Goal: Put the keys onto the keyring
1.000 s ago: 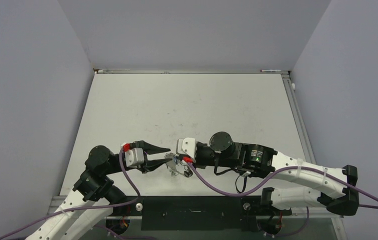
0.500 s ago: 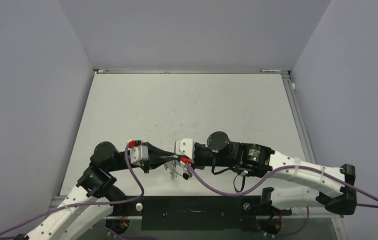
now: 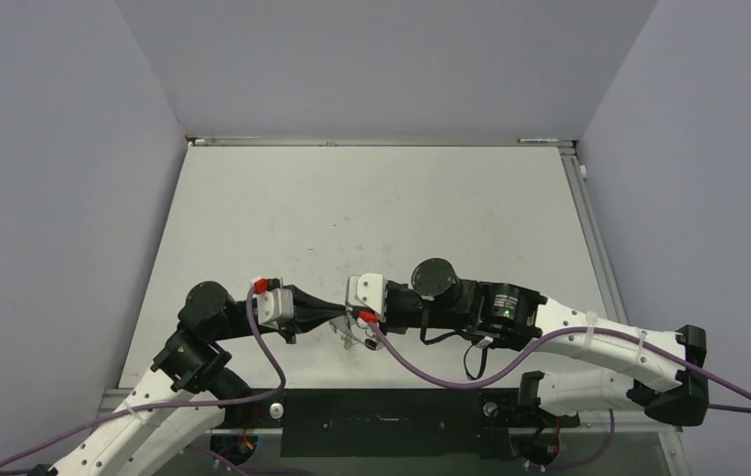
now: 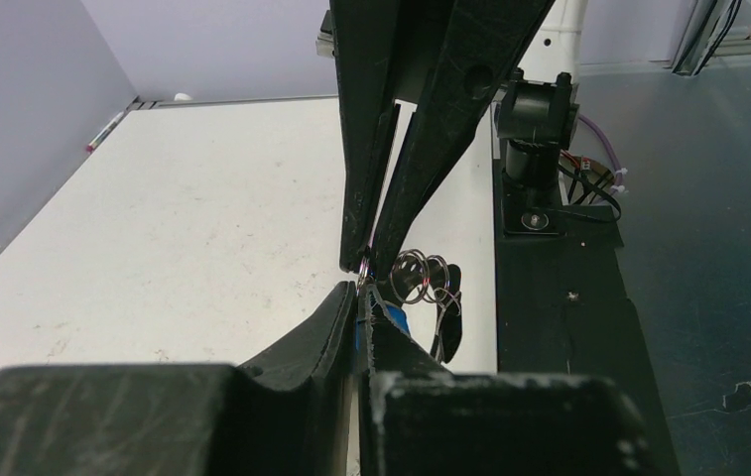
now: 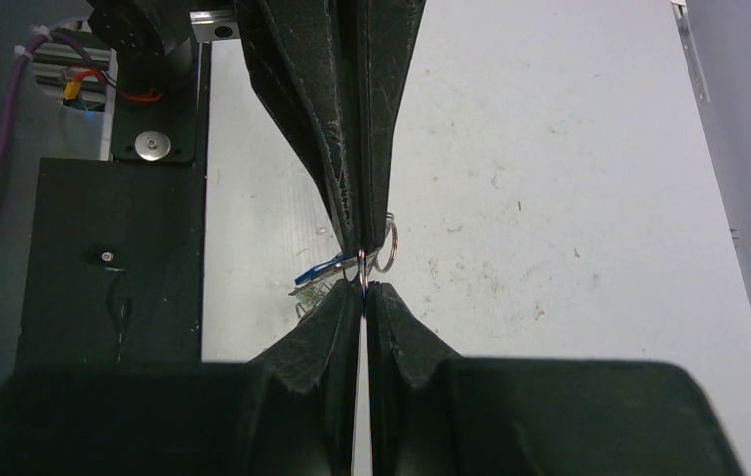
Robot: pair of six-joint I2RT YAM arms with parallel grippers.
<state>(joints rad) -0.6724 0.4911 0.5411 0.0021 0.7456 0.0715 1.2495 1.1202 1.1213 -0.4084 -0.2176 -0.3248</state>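
My two grippers meet tip to tip near the table's front edge. My left gripper [image 3: 338, 314] [image 4: 364, 290] is shut, with the blue key cap [image 4: 392, 319] showing between and beside its fingers. My right gripper [image 3: 352, 320] [image 5: 363, 289] is shut on a thin silvery wire of the keyring [image 5: 388, 248], whose loops [image 4: 421, 279] hang just beside the tips. The blue key [image 5: 317, 269] and the green key [image 5: 311, 292] stick out to the left in the right wrist view. The bunch [image 3: 353, 340] hangs below the tips.
A small black oval loop [image 4: 447, 319] hangs from the bunch. The black base plate [image 3: 381, 421] runs along the near table edge just in front of the grippers. The white table [image 3: 381, 218] stretches away behind them, with grey walls on three sides.
My left gripper, open a second ago, has shut on the bunch. My right gripper has stayed shut and has barely moved.
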